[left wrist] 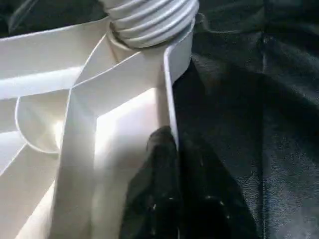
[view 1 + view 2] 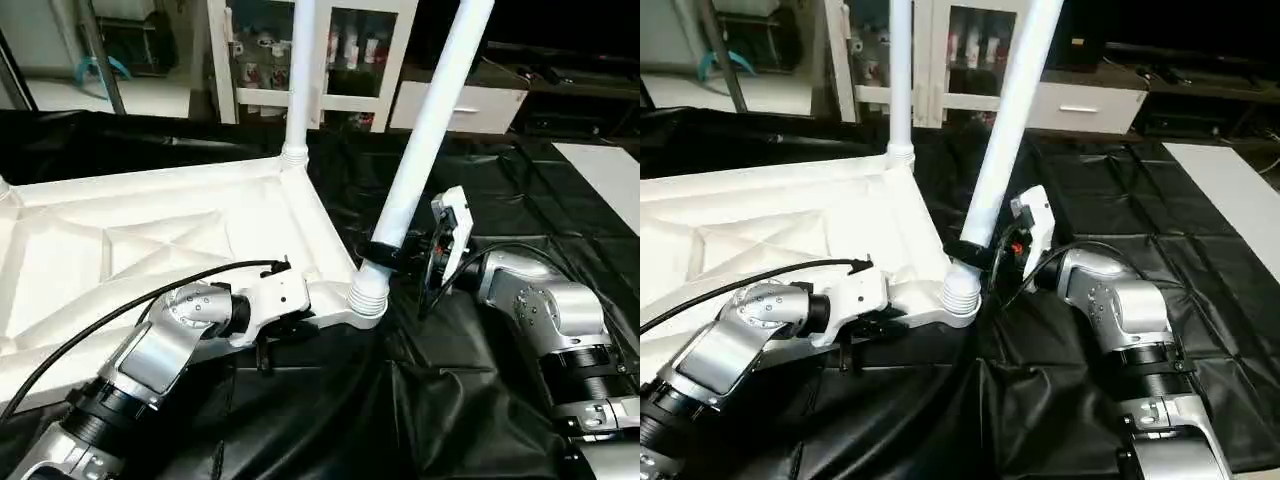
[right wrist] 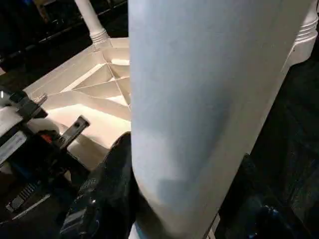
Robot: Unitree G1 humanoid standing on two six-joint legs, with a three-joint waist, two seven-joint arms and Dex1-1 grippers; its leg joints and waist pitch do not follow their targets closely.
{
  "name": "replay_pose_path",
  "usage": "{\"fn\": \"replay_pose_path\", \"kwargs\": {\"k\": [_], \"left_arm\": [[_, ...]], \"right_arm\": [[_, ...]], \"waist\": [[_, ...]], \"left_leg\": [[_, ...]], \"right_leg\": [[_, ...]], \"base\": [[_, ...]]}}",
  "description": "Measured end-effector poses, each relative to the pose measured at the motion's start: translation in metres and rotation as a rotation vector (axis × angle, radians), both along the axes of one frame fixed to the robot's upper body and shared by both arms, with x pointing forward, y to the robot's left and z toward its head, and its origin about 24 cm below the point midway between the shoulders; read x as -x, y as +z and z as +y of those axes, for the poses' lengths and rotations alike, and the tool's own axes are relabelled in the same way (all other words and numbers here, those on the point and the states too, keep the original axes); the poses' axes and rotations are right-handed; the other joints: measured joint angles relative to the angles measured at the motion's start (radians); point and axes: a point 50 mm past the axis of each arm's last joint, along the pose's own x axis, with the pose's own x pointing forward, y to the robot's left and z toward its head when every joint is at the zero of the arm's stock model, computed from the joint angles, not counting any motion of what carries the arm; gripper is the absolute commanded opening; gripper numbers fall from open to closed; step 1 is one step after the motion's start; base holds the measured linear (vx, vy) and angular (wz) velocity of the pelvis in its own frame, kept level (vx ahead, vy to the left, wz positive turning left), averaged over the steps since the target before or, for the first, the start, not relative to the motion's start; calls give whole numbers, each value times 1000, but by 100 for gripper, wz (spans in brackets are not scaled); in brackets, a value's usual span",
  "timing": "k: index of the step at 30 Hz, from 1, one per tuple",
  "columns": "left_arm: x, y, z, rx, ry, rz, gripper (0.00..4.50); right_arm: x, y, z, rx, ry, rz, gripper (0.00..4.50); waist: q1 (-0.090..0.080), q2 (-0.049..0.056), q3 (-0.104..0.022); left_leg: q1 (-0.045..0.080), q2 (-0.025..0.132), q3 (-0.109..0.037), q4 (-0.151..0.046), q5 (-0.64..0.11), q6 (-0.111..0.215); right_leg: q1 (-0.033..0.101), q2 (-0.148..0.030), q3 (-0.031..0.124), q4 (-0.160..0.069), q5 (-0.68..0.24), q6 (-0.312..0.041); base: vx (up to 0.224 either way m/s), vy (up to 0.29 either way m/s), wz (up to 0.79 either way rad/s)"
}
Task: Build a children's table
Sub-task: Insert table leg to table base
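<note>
The children's table top (image 2: 150, 240) lies upside down, its ribbed underside facing up. One white leg (image 2: 300, 80) stands upright in the far corner socket. A second leg (image 2: 432, 120) leans to the right, with its threaded end (image 2: 367, 296) at the near right corner socket. My right gripper (image 2: 384, 250) is shut around this leaning leg just above the thread; in the right wrist view the leg (image 3: 199, 99) sits between the black fingers (image 3: 107, 191). My left gripper (image 1: 167, 139) pinches the top's rim wall (image 1: 172, 89) close to that same corner.
A black sheet (image 2: 470, 400) covers the floor around the table top. A white cabinet with glass doors (image 2: 345, 60) and a white drawer unit (image 2: 470, 105) stand at the back. A white board (image 2: 605, 175) lies at the right. A black cable (image 2: 120, 310) runs along my left forearm.
</note>
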Motion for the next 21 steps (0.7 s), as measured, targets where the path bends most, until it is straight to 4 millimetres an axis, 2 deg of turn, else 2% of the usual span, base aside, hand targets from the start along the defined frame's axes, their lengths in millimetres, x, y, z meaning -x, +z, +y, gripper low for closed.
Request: {"fn": "replay_pose_path", "kwargs": {"k": [6,21], "left_arm": [[1,0,0,2,9,22,0],[3,0,2,2,21,44,0]], "right_arm": [[1,0,-1,35,26,-22,182],[0,-1,5,67,43,-69,182]], "waist": [[0,-2,-1],[-1,-6,-4]], "left_leg": [[0,1,0,0,0,-1],[1,1,0,-1,0,-1]], "right_leg": [[0,1,0,0,0,0],[0,1,0,0,0,0]], "base": [[0,0,0],[0,0,0]]}}
